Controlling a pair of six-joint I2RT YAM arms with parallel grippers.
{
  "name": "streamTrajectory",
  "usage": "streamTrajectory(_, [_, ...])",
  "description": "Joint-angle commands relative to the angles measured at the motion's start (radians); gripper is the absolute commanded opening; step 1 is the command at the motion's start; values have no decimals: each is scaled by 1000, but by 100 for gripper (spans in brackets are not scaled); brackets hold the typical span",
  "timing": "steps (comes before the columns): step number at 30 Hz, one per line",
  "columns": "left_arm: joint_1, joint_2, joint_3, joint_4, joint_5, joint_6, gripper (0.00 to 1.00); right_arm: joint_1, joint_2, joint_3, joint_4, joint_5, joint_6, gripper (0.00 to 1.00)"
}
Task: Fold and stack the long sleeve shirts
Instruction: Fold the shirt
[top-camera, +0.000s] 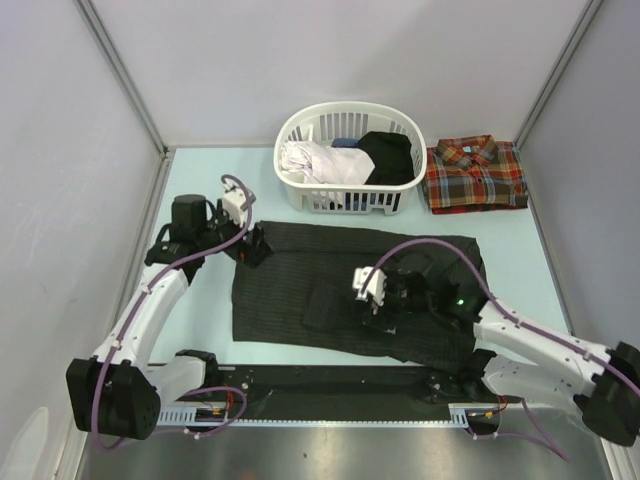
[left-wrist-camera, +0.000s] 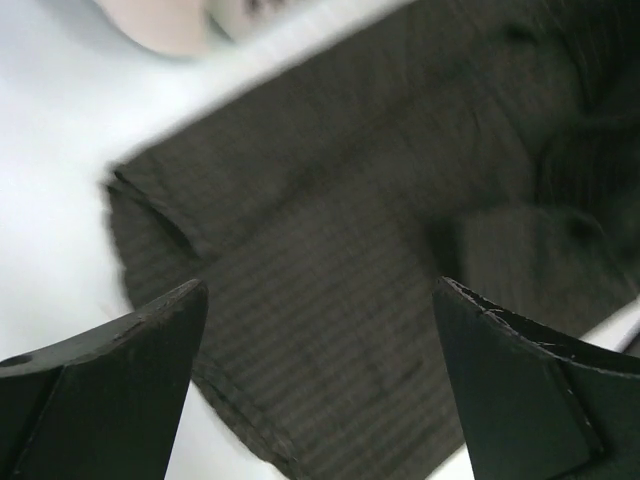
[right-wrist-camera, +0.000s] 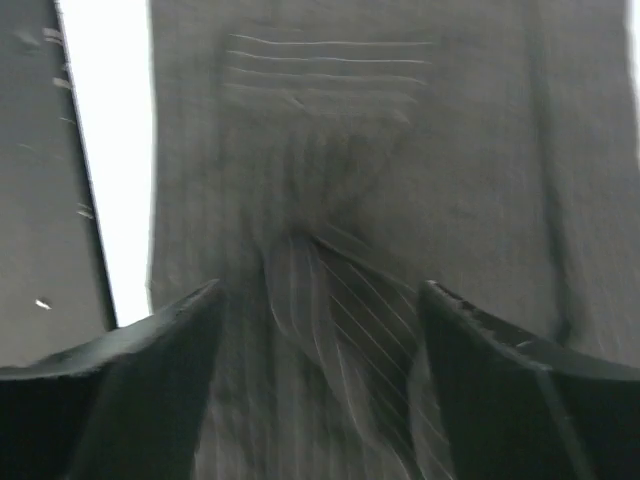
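Pale table (top-camera: 545, 262), grey walls (top-camera: 300, 50), dark shirt (top-camera: 285, 285)

Plain greyish-white walls (top-camera: 340, 60) are boxing in a pale blue table (top-camera: 530, 250) on three sides, metal corner posts (top-camera: 125, 80) are running up, and soft, even light is washing over everything.

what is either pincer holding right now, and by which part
Nothing is held: the left pincer and right pincer both stand open over the dark pinstriped shirt.
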Motion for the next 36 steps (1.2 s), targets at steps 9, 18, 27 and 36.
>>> streamTrajectory(9, [-333,172,-105,9,76,71,87,-572,31,224,-413,-189,-261,83])
streamTrajectory(18, [-429,516,71,90,96,176,99,-734,248,359,-480,-277,-260,76])
streamTrajectory(27, [-480,670,257,-142,237,334,55,-939,455,415,-514,-279,-288,72])
streamTrajectory(36, [-428,569,697,-477,157,517,0,-1014,552,474,-546,-309,-297,70])
